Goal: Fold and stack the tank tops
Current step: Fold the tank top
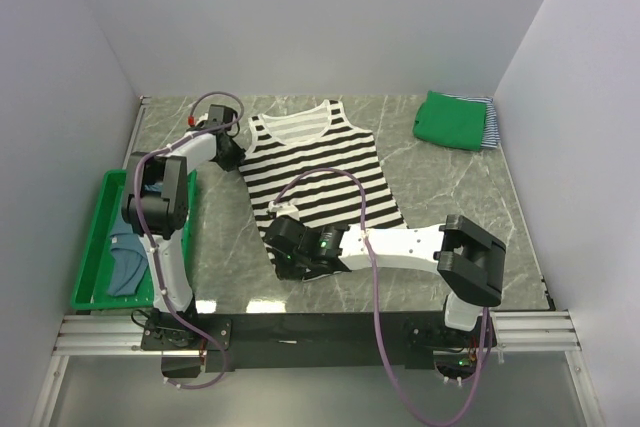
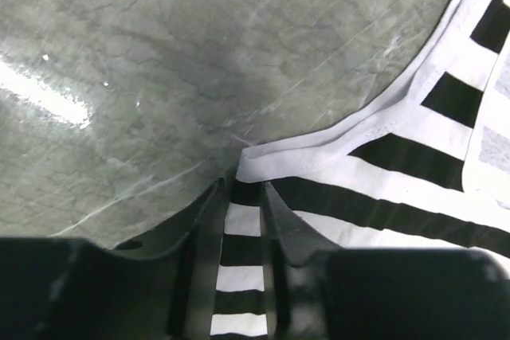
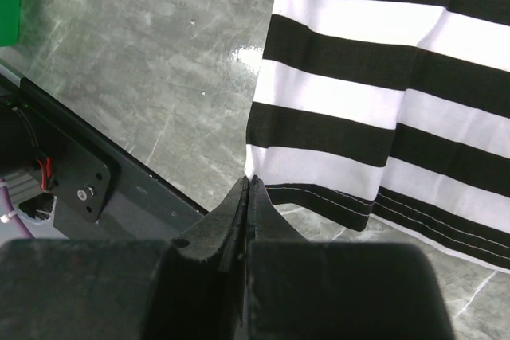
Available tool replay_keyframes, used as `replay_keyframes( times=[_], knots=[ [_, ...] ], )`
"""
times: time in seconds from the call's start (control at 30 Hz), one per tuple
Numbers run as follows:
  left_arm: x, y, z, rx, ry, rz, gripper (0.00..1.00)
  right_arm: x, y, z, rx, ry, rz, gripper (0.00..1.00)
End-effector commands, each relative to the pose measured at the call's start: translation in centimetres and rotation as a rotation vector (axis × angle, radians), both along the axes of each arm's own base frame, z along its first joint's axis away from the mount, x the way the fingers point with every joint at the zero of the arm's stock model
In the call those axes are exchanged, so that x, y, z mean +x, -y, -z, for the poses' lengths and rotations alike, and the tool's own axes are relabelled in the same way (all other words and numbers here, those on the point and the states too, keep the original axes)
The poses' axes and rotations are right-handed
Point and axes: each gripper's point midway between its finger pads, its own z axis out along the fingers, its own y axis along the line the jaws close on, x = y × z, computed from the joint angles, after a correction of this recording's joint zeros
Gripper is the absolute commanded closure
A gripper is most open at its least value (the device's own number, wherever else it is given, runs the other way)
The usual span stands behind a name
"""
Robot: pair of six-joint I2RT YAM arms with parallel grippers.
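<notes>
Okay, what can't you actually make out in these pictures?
- Top view: the right gripper covers the striped top's near left corner.
- Top view: the green top hides all but an edge of the thin-striped top beneath.
- Top view: the left arm blocks part of the bin and the blue cloth inside.
- Wrist views: frame edges cut off most of the striped top.

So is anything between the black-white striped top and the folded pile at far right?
Nothing visible: only table lies between the striped top and the green folded top. The left hand and right hand grip its left edge.
</notes>
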Motion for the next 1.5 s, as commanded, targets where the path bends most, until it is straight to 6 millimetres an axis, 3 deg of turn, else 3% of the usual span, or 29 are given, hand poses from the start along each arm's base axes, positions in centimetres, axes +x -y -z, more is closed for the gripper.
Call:
replay_keyframes(
  times=[0.0,0.1,0.2,0.37,0.53,0.67,0.8,0.83,0.9,0.97,1.0,1.03,1.1,1.13,1.23,1.47],
  knots=[
    [0.4,0.1,0.8,0.033,-0.001,0.024,0.73,0.4,-0.4,-2.1,0.066,0.014,0.014,1.0],
    [0.2,-0.1,1.0,0.041,-0.004,0.016,0.83,0.4,-0.7,-2.5,0.076,0.013,0.013,1.0],
    [0.5,-1.0,0.0,0.083,0.008,-0.011,0.99,0.1,-1.1,-2.8,0.091,-0.001,0.003,1.0],
    [1.0,-3.8,-2.1,0.156,0.041,-0.105,0.99,-0.5,-4.4,-5.2,0.178,-0.04,-0.05,1.0],
    [1.9,-5.6,-4.4,0.163,0.079,-0.139,0.99,-1.2,-7.7,-6.2,0.233,-0.1,-0.108,1.0],
    [2.7,-5.4,-6.2,0.169,0.105,-0.123,0.99,-0.7,-8.1,-6.5,0.257,-0.121,-0.101,1.0],
    [3.8,-3.8,-7.7,0.169,0.134,-0.092,0.99,0.2,-7.1,-6.8,0.315,-0.152,-0.07,1.0],
    [3.9,-3.0,-7.7,0.164,0.137,-0.077,0.99,0.2,-6.1,-5.7,0.3,-0.172,-0.056,1.0],
    [4.2,-2.0,-7.7,0.158,0.14,-0.061,1.0,0.9,-5.3,-6.4,0.332,-0.163,-0.027,1.0],
    [4.4,-0.5,-7.5,0.15,0.139,-0.033,0.99,1.1,-3.7,-5.3,0.314,-0.16,0.006,1.0],
    [4.7,0.0,-7.4,0.147,0.139,-0.026,1.0,1.5,-3.2,-6.0,0.337,-0.149,0.021,1.0],
    [4.7,1.2,-7.4,0.143,0.142,-0.007,0.99,1.2,-2.2,-4.8,0.315,-0.158,0.033,1.0],
    [5.0,3.1,-7.3,0.139,0.149,0.024,0.99,1.7,-1.4,-4.9,0.338,-0.153,0.063,1.0],
    [5.1,3.7,-7.3,0.137,0.153,0.029,0.99,1.4,-0.5,-3.7,0.317,-0.163,0.076,1.0],
    [5.5,6.0,-7.1,0.122,0.161,0.061,0.99,1.3,1.0,-2.9,0.308,-0.16,0.115,1.0],
    [6.1,10.3,-6.8,0.113,0.177,0.121,0.99,0.8,2.9,-1.3,0.3,-0.169,0.17,1.0]
  ],
)
